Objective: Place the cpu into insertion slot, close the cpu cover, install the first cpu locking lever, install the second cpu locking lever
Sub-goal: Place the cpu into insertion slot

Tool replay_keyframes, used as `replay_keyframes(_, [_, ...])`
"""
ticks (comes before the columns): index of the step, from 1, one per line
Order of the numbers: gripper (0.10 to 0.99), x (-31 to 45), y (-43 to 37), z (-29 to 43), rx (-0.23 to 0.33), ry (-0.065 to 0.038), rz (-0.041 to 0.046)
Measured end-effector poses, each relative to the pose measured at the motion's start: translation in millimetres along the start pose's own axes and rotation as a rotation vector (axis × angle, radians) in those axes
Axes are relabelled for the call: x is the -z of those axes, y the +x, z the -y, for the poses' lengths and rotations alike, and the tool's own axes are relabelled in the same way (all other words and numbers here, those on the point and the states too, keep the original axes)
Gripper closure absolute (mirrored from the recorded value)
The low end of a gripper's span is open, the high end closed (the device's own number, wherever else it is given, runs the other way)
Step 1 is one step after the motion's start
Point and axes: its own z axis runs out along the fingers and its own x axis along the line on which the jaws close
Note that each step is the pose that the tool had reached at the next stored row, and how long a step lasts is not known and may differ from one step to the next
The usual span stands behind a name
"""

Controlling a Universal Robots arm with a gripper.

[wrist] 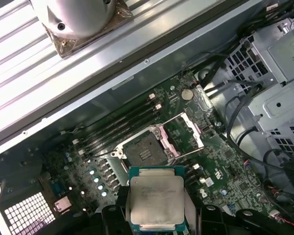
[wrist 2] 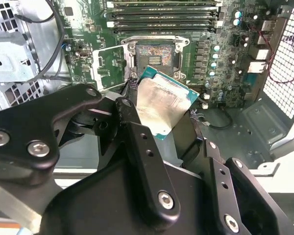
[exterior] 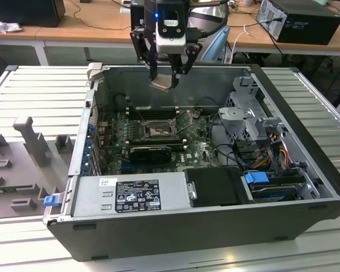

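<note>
My gripper point(exterior: 165, 79) hangs above the open computer case, over its back wall, shut on the cpu point(exterior: 162, 84). The cpu is a flat square chip with a silver-grey top and a green rim, and both wrist views show it clamped between the black fingers point(wrist 2: 164, 105) point(wrist: 156, 198). Below it on the green board lies the insertion slot point(exterior: 157, 130) point(wrist 2: 154, 54) point(wrist: 144, 154), a dark square socket with nothing in it. The cpu cover point(wrist: 183, 136) point(wrist 2: 110, 63) is a thin metal frame swung open beside the slot.
Long black memory slots point(exterior: 153, 111) run behind the socket and a long black card point(exterior: 150, 152) lies in front of it. A grey power supply point(exterior: 130, 195) takes up the front, and a drive cage point(exterior: 249, 113) with cables stands at the exterior view's right. A silvery round part point(wrist: 78, 19) sits on the ribbed table.
</note>
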Motion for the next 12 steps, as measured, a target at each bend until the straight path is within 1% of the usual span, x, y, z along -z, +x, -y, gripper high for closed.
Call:
replay_keyframes(5, [0.557,-0.1,0.0,0.0,-0.047,-0.001,0.0042])
replay_keyframes(11, [0.557,-0.1,0.0,0.0,-0.078,-0.002,0.007])
replay_keyframes(12, [0.557,-0.1,0.1,-0.2,-0.092,-0.002,0.0084])
